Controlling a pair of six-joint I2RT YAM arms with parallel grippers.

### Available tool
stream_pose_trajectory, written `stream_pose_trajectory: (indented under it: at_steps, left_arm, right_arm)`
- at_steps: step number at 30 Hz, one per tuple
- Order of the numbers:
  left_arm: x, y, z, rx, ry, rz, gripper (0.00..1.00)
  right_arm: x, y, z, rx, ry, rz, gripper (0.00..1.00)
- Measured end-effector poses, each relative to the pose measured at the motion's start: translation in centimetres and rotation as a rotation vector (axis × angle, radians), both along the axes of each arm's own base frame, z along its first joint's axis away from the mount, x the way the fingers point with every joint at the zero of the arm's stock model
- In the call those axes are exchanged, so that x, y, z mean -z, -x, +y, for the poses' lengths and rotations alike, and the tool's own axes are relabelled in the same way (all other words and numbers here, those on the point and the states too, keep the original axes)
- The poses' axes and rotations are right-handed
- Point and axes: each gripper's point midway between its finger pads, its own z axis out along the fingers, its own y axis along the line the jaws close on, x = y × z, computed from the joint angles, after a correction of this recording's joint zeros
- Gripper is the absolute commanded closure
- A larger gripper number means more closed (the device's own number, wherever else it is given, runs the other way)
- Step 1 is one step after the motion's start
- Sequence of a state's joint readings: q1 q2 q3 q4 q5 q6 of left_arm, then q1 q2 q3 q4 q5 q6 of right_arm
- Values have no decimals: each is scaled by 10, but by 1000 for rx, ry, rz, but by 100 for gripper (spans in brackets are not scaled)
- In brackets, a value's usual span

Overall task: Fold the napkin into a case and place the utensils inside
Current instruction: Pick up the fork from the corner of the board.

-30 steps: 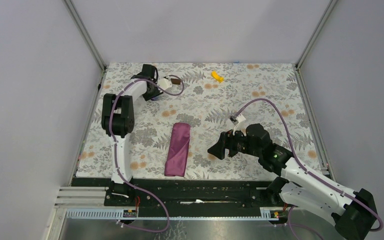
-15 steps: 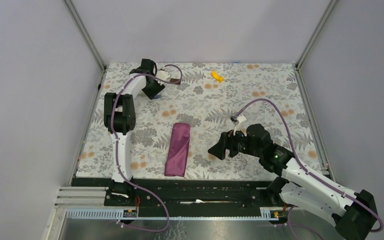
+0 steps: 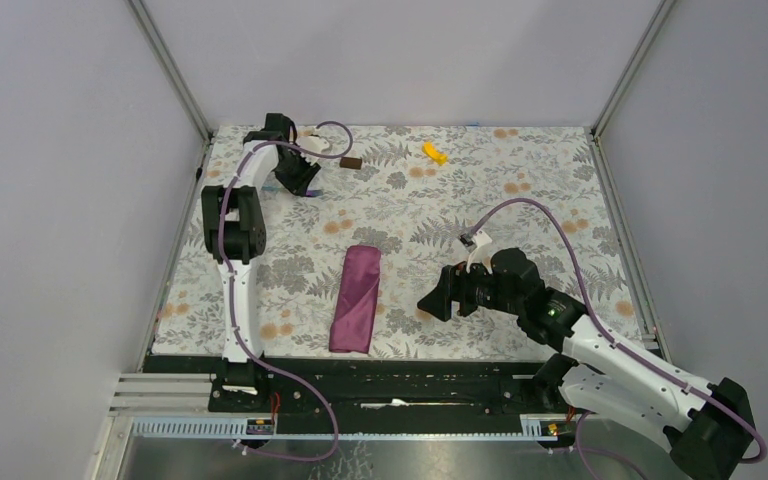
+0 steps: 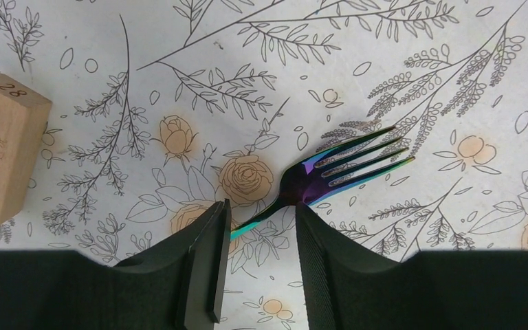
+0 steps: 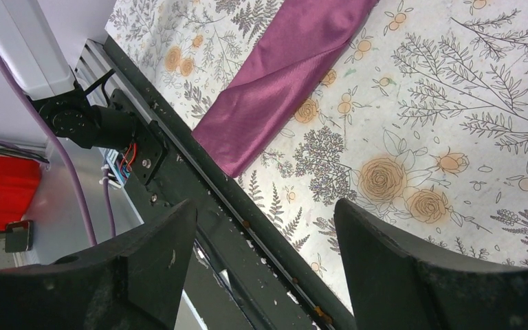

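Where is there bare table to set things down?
Bare: the middle stretch between the napkin and the yellow piece, and the far right side beyond the right gripper. Crowded: the far left corner, where the left gripper, fork and brown block sit close together.

— Where does the napkin (image 3: 355,298) lie?
— On the table covering (image 3: 520,215), about the middle, with one end near the front edge. The right gripper (image 3: 430,300) stands to the right of it, apart from it.
— And the fork (image 4: 344,168)?
— At the far left corner. Its handle runs into the gap between the fingers of the left gripper (image 4: 260,210), and its prongs point away from them.
— What is near it?
— The block (image 3: 352,163), at the far edge, apart from the fork. The small loose piece (image 3: 434,152) lies further right along that edge.
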State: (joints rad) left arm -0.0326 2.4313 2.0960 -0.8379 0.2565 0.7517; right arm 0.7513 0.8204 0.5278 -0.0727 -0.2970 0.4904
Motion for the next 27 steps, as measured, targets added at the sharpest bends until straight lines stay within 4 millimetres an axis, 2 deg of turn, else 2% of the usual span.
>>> stream_pose_trajectory:
  at_steps: [3, 7, 16, 18, 19, 27]
  left_arm:
    - [1, 2, -3, -3, 21, 16, 70]
    - [3, 6, -6, -20, 35, 35, 79]
    - [3, 10, -12, -129, 53, 66, 88]
    - [3, 11, -13, -166, 60, 74, 93]
    - [3, 11, -14, -184, 64, 77, 99]
    - [3, 31, -32, -315, 133, 143, 100]
  right_arm:
    - [2, 0, 0, 0, 7, 7, 21]
    - [-1, -2, 1, 1, 5, 3, 21]
    - [-7, -3, 2, 4, -5, -8, 22]
    - [-9, -4, 1, 8, -9, -14, 22]
    - [-10, -4, 1, 10, -11, -16, 22]
    - [-17, -5, -1, 30, -29, -34, 22]
